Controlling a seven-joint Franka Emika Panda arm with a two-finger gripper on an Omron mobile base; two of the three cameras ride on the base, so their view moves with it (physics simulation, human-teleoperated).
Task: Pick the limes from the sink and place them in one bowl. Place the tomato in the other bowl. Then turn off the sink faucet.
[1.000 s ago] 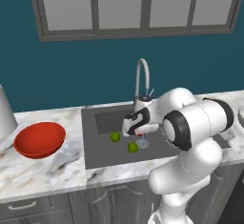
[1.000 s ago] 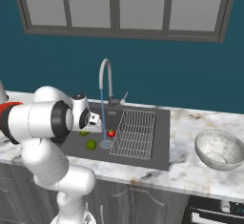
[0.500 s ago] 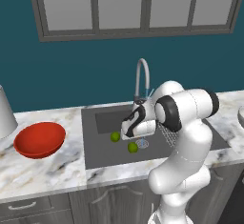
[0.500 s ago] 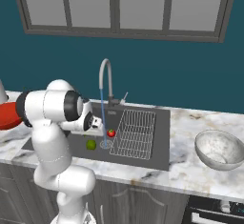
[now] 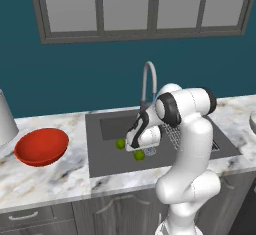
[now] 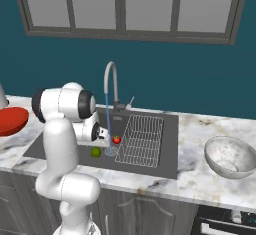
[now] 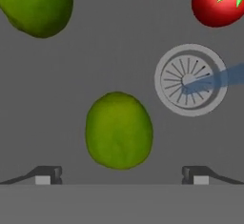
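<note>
My gripper (image 7: 121, 176) is open and points down into the sink (image 5: 102, 154), with one lime (image 7: 119, 130) just ahead between its fingertips (image 7: 47, 175). It touches nothing. The second lime (image 7: 38, 4) lies farther off to one side, and the tomato (image 7: 219, 1) rests beyond the drain (image 7: 190, 80). From the left base, both limes (image 5: 139, 154) (image 5: 120, 143) show beside my hand. The red-orange bowl (image 5: 41, 146) stands on the counter left of the sink. At the far right sits the pale grey-white bowl (image 6: 231, 156). A blue stream runs from the faucet (image 6: 111, 79) onto the drain.
A wire dish rack (image 6: 142, 139) fills the sink's right half. The faucet arches over the basin behind my hand. A pale object (image 5: 6, 119) stands at the counter's far left. Cabinet fronts run below the marbled counter.
The arm's elbow has swung in over the sink and the hand has dipped slightly toward the nearer lime. The jaws stay open. The fruit has not moved.
</note>
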